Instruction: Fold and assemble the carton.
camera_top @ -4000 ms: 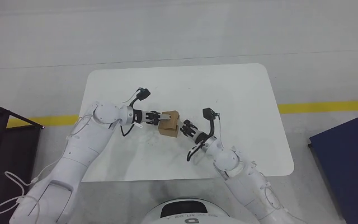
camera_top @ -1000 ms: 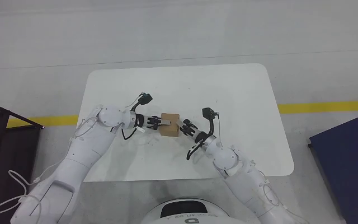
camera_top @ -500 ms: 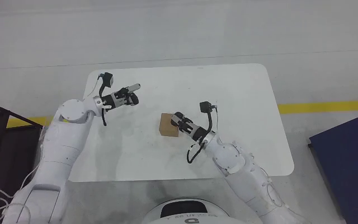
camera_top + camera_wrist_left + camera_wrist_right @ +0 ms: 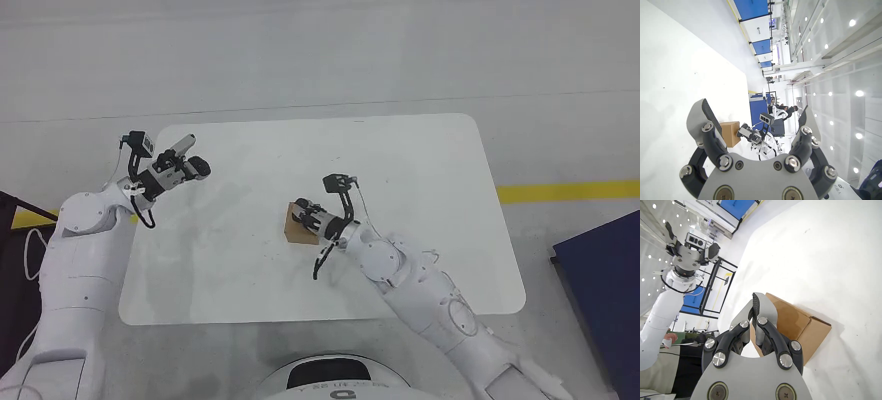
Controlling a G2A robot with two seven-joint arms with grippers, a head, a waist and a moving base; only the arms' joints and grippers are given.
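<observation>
A small brown carton (image 4: 295,224) stands closed on the white table (image 4: 420,170), just left of its middle. My right gripper (image 4: 309,217) is shut, with its fingers lying across the carton's top. In the right wrist view the right gripper (image 4: 754,301) has its pads together above the carton (image 4: 797,321), and nothing shows between them. My left gripper (image 4: 186,156) hangs open over the table's far left corner, well away from the carton. The left wrist view shows the left gripper (image 4: 755,104) with its fingers wide apart and empty, and the carton (image 4: 730,132) far off.
A black metal frame (image 4: 20,235) stands beside the table's left side. A dark blue panel (image 4: 600,285) lies off the right side. A yellow floor line (image 4: 570,190) runs under the table. Bare tabletop stretches to the right of the carton and behind it.
The carton's raised flap has come down. My left gripper has let go and drawn back to the far left corner, opening. My right gripper has shifted onto the carton's top.
</observation>
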